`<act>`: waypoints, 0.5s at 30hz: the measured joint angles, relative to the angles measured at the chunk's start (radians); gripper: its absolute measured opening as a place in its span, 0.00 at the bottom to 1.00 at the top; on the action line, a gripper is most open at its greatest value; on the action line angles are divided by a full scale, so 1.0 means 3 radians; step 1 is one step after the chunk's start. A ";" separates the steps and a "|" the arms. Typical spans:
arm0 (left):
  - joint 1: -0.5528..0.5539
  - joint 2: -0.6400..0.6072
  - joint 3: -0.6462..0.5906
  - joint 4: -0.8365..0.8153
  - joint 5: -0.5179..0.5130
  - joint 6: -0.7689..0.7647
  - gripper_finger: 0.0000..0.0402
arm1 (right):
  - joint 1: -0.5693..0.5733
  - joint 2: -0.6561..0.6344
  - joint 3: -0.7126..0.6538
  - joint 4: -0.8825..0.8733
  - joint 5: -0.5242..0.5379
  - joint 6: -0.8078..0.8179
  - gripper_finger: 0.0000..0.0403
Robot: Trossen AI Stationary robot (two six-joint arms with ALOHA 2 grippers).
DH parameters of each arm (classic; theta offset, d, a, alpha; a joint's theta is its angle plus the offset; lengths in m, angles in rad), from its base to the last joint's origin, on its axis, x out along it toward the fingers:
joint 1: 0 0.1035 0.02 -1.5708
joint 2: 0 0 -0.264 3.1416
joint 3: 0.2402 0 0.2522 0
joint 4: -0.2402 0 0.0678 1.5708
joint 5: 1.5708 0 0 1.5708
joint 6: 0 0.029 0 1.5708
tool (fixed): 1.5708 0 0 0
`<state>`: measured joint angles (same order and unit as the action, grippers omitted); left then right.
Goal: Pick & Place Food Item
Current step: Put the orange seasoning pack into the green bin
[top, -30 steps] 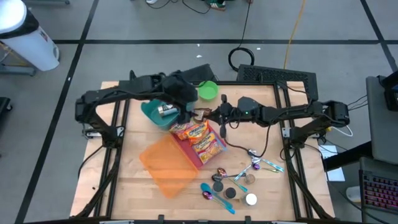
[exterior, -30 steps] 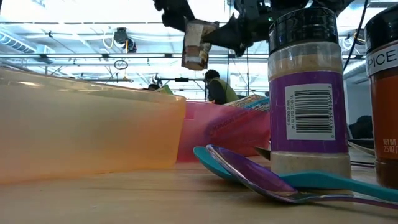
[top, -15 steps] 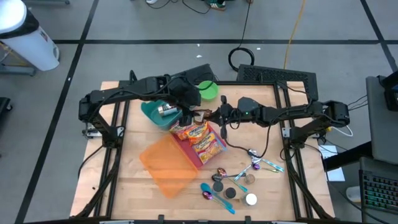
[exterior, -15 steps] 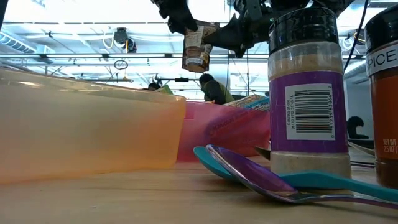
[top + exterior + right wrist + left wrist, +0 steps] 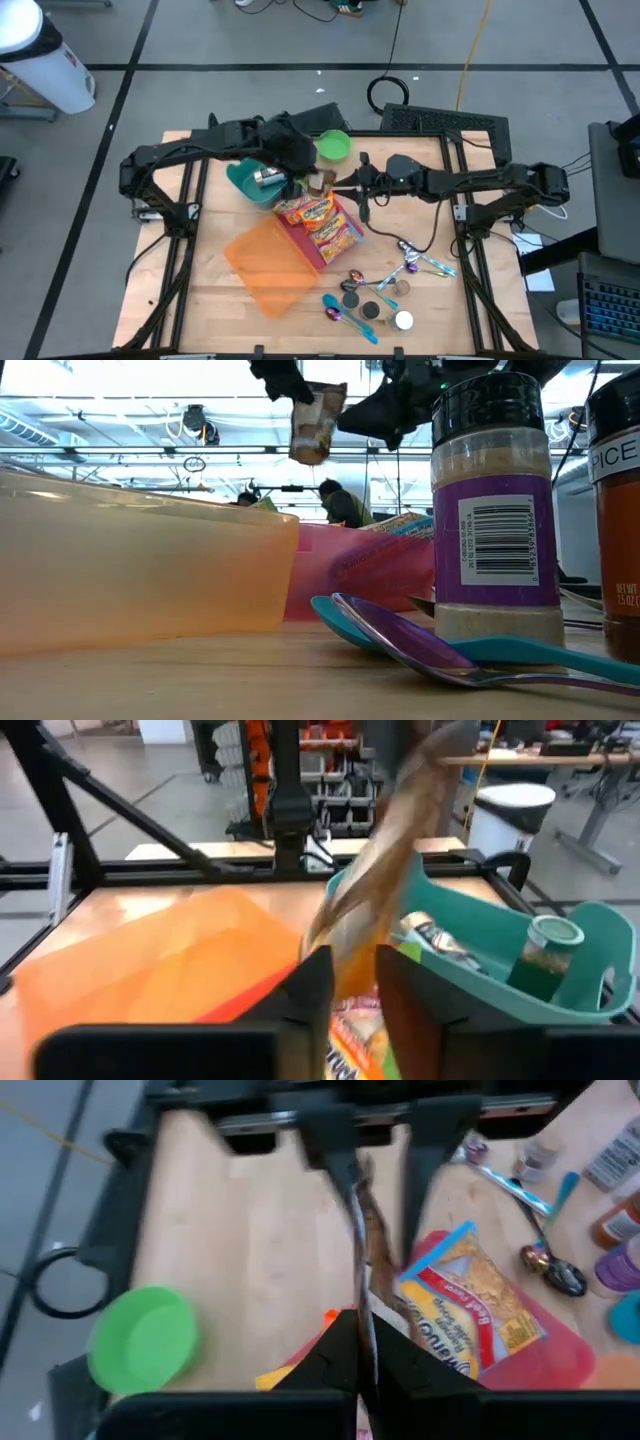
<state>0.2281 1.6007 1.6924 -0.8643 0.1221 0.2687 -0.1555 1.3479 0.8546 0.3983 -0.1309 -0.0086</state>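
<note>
A brown food packet (image 5: 320, 182) hangs in the air between my two grippers, above the pink tray (image 5: 352, 243) of noodle packs. My left gripper (image 5: 306, 180) comes from the table's left and is shut on the packet (image 5: 362, 1250). My right gripper (image 5: 346, 186) reaches level from the table's right. Its fingers are slightly open, one on each side of the packet's other end (image 5: 345, 945). In the low view the packet (image 5: 316, 422) is tilted between the two grippers. My left gripper pinches the packet's upper end (image 5: 300, 395) between its two fingers, slanting down from the table's left; the wrist view shows the packet edge-on (image 5: 366, 1320). The packet hangs tilted, clear of the tray. My right gripper's fingers (image 5: 335, 1145) flank the packet; I cannot tell whether one touches it.
A teal bin (image 5: 243, 180) with a jar (image 5: 545, 955) stands under the left arm, a green bowl (image 5: 333, 146) behind it. An orange container (image 5: 270, 262) lies by the tray. Spoons and spice jars (image 5: 375, 300) crowd the near right; one jar (image 5: 497, 510) looms in the low view.
My left gripper has taken hold of the packet's upper end. The packet hung upright from my right gripper; now it tilts, its bottom swung toward the left and away from the right gripper's tips.
</note>
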 joint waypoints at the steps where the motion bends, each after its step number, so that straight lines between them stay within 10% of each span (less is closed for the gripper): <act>1: 0.0034 -0.0050 0.0000 -0.0022 -0.0035 -0.0002 0.01 | 0.0001 -0.0056 -0.0002 -0.0073 0.0003 0.0003 0.21; 15: 0.0802 -0.1241 -0.1786 0.0978 -0.0591 -0.0304 0.00 | 0.0000 -0.0784 -0.0006 -0.0811 0.0101 0.0053 0.54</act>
<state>0.4687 1.2282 1.1567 -0.5708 -0.0553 0.1774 -0.1554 1.1128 0.8528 0.1550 -0.1007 0.0074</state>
